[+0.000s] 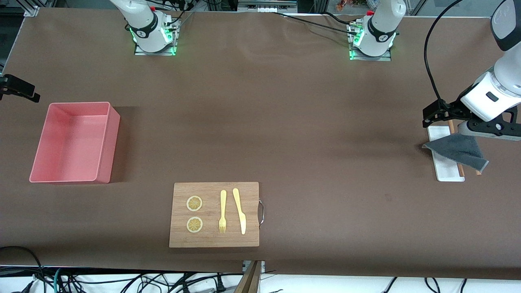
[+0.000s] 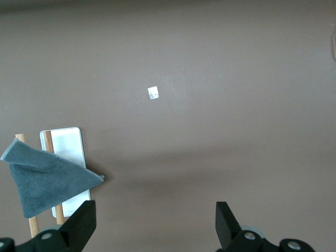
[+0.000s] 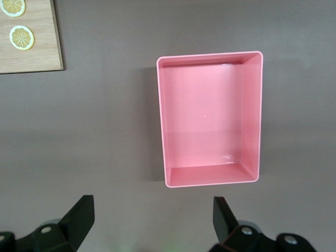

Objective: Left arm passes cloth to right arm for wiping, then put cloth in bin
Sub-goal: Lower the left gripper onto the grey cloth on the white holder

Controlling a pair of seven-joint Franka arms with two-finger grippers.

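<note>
Left gripper (image 2: pixel 152 226), fingers spread, hangs near the undisturbed cloth (image 1: pixel 462 149), apparently pre-grasp; right gripper (image 3: pixel 152 223), likewise spread, waits above the bin (image 3: pixel 210 119).

The cloth (image 1: pixel 460 149) looked soft, fuzzy and matt; the bin (image 1: pixel 103 142) was smooth, glossy plastic; the cutting board (image 1: pixel 214 238) showed pale wood grain.

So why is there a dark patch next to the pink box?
In the front view it is the bin's own shadow, falling on the table toward the left arm's end. In the right wrist view the bin's floor shows a faint shiny glare.
</note>
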